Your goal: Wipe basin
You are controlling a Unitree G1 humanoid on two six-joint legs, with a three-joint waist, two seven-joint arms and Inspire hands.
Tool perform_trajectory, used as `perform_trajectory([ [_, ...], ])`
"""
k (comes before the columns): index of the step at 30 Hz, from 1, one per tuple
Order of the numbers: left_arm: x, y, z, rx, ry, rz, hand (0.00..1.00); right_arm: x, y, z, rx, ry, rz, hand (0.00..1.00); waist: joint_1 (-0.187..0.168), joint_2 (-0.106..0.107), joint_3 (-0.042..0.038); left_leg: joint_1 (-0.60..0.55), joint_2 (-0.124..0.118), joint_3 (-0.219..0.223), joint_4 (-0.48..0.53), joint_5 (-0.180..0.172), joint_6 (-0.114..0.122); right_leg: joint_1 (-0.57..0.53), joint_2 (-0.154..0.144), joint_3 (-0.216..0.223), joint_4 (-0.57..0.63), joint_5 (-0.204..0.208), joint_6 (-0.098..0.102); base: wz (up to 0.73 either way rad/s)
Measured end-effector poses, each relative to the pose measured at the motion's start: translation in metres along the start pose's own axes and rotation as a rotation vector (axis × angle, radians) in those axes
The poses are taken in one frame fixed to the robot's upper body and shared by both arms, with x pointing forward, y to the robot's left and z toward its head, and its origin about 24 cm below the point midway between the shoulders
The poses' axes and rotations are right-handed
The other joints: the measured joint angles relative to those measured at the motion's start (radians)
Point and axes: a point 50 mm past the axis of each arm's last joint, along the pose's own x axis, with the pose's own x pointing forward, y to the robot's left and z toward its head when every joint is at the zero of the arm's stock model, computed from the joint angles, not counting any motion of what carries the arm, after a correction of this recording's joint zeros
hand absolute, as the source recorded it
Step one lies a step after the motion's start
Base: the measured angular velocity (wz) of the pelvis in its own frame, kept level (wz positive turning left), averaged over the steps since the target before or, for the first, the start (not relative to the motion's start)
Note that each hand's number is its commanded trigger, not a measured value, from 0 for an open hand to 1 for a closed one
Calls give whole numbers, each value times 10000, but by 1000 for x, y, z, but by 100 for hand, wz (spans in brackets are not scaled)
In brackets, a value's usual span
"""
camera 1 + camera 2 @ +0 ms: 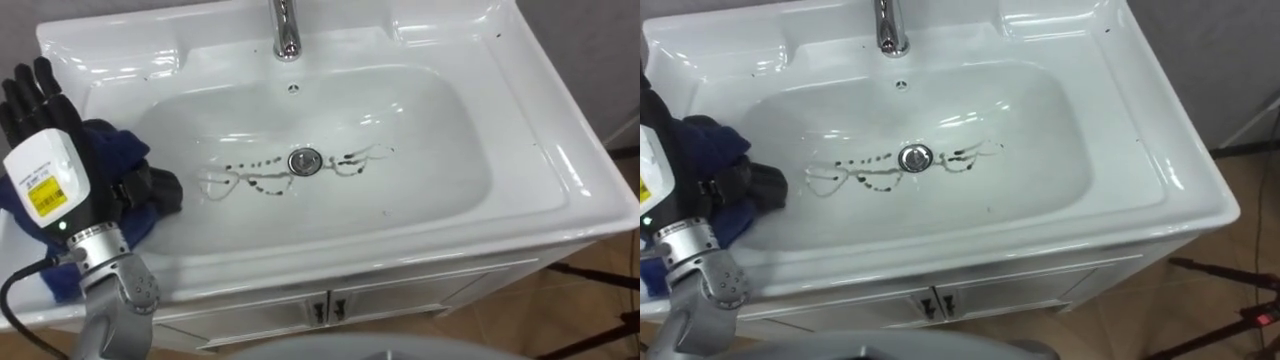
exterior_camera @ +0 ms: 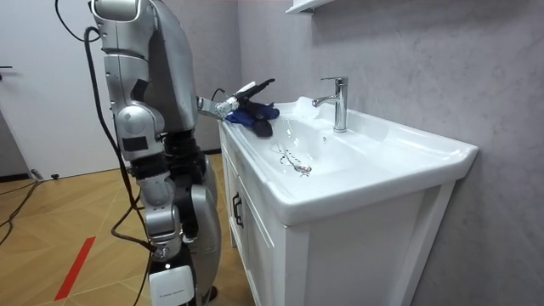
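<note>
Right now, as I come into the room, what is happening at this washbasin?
The robot stands at the white basin. Its left hand lies on a dark blue cloth at the basin's left edge, with the fingers straight. Dark marks lie on the bottom of the bowl, on both sides of the drain. The cloth is apart from them, so that spot is not yet wiped. The faucet stands at the back.

- Torso & arms: glossy silver-grey shells, black joints, dark cable at the shoulder.
- Left hand (image 1: 48,175): white back plate w/ yellow label, black fingers (image 1: 30,92).
- Wrist: ribbed metal collar.
</note>
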Motion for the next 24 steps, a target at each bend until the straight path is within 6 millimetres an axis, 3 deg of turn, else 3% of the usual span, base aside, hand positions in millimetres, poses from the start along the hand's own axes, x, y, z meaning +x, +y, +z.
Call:
perform_trajectory([
  [8,-25,-11,-12,265,697,-810,0,0,-1,-2,-49,240,-143,0,142,-43,-21,15,-46,-107,3,27,-49,21,15,-65,-10,-63,-39,2],
  [24,-28,-20,-21,377,1184,-1084,0,0,1,-6,-314,441,117,0,260,-109,-65,254,9,-195,22,197,-287,259,41,-229,-13,-221,-230,2],
])
